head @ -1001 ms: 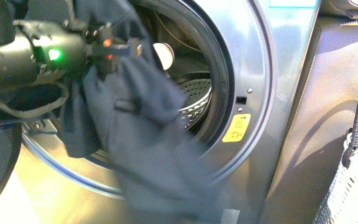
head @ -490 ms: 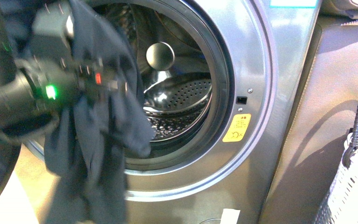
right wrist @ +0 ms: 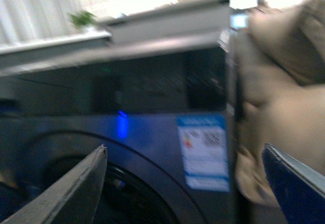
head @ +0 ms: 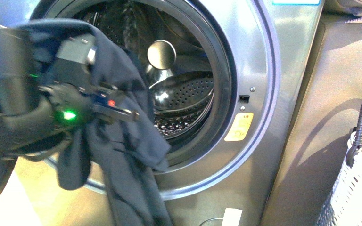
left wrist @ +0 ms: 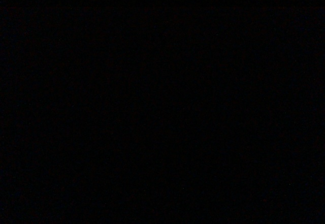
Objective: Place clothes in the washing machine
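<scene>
Lower now, clothes (head: pixel 132 183) hanging lengthwise down washing machine (head: pixel 264 70); right end effector (right wrist: pixel 184 152) apart, left one (head: pixel 122 113) unclear.

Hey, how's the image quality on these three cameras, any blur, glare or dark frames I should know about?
Front view: washing machine fairly sharp, glare on its steel drum, hard sunlit shadows on the cabinet, left arm motion-smeared. Left wrist view: dark. Right wrist view: blurred throughout, label unreadable, bright background blown out white.
</scene>
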You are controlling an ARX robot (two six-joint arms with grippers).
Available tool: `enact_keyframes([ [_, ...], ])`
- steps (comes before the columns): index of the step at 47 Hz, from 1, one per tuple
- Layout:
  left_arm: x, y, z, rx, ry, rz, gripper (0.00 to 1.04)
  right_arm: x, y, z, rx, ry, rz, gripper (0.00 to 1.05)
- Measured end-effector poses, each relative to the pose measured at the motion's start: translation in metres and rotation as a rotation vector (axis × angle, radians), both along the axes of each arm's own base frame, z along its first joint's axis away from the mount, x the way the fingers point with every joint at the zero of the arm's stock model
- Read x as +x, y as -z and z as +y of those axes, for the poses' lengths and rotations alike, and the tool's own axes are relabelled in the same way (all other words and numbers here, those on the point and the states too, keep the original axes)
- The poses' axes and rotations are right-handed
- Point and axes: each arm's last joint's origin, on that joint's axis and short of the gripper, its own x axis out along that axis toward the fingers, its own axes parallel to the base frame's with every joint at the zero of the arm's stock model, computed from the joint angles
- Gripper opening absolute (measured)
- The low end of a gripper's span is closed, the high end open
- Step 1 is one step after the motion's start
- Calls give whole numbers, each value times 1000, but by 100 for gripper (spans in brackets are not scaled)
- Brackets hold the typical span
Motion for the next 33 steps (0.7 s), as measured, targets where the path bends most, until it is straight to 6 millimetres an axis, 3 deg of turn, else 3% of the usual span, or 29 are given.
enact_keyframes([
  [3,3,1,-1,-6,1,6,13,-6,35,-8,-76,173,93,75],
  [6,6,1,-2,-9,-1,10,13,-9,61,-14,-105,200,109,64],
  [19,18,3,-8,-2,-14,11,13,-23,125,-30,-130,207,114,27],
  [25,30,2,-14,-4,-41,-3,13,-30,160,-37,-138,214,127,1],
  [33,42,2,-18,-10,-65,-20,13,-35,181,-42,-139,215,130,2],
])
